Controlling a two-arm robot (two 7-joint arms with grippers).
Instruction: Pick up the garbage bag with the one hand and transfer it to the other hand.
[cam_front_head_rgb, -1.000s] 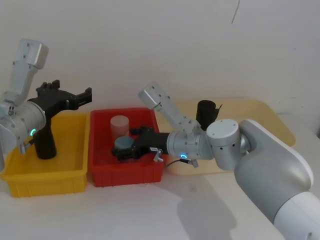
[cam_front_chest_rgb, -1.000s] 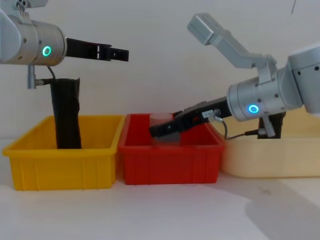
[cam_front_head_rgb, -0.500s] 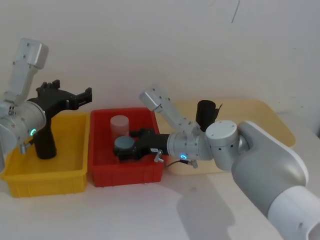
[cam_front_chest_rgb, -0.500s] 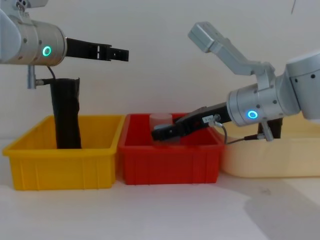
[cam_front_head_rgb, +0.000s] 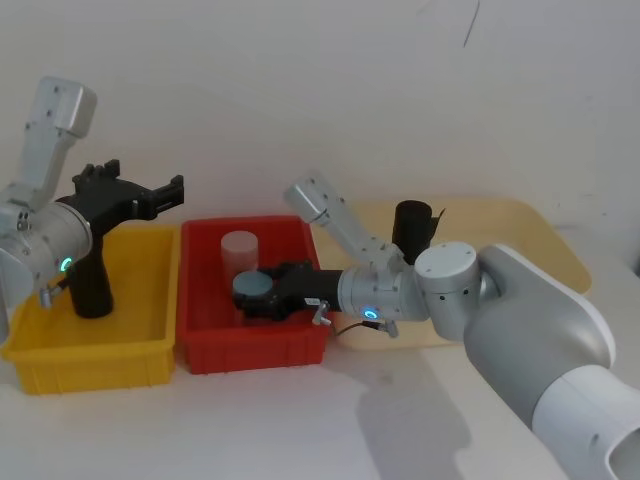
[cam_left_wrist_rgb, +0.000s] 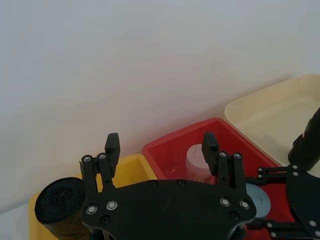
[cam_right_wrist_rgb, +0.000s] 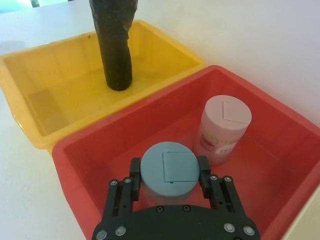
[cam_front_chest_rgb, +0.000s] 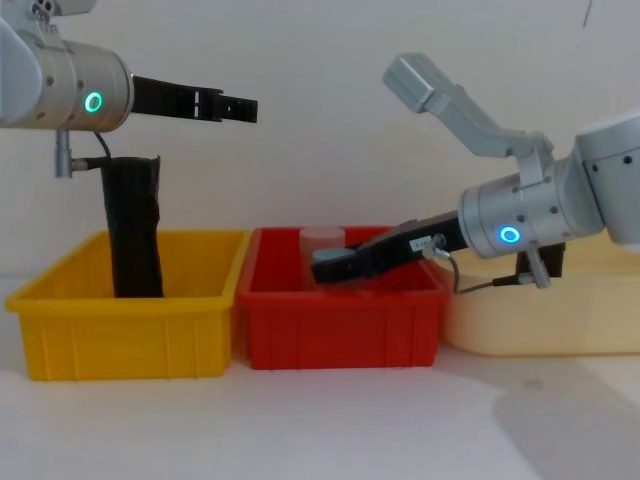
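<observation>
The garbage bag (cam_front_chest_rgb: 135, 230), a tall black wrinkled roll, stands upright near the middle of the yellow bin (cam_front_chest_rgb: 120, 340); it also appears as the garbage bag (cam_right_wrist_rgb: 114, 45) and the garbage bag (cam_left_wrist_rgb: 60, 202). My left gripper (cam_front_chest_rgb: 245, 108), the one with the green-teal ring, hangs open above and to the right of the roll, holding nothing. My right gripper (cam_right_wrist_rgb: 169, 172), with the blue ring, reaches into the red bin (cam_right_wrist_rgb: 90, 150) and is shut on a blue-grey capped container (cam_right_wrist_rgb: 169, 169), not on the bag.
A pink capped container (cam_right_wrist_rgb: 223, 127) stands in the red bin behind the held one. A second black roll (cam_front_head_rgb: 415, 225) stands in the cream tray (cam_front_head_rgb: 520, 230) on the right. The three bins sit side by side against a white wall.
My right gripper has only shifted slightly with the blue-grey container in it. The left arm and the garbage bag have not moved.
</observation>
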